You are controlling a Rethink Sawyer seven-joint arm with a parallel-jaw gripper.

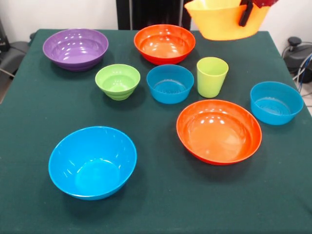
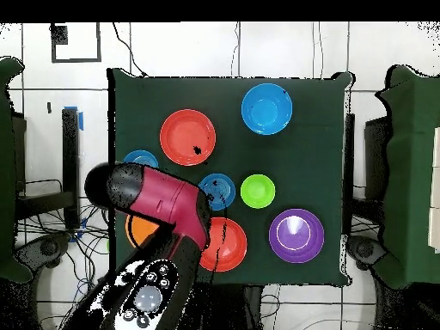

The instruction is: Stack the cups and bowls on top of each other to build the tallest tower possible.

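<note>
My gripper is shut on the rim of a big orange bowl and holds it in the air at the far right. Under it stands the lime-green cup. Resting singly on the cloth are a purple bowl, a red-orange bowl, a small lime-green bowl, two small blue bowls, a wide red-orange bowl and a big blue bowl. No tower is in view. In the overhead view the arm hides the cup and most of the orange bowl.
The green-covered table ends close behind the purple and red-orange bowls. Cables and a dark device lie off its right side, and a dark chair stands off its left.
</note>
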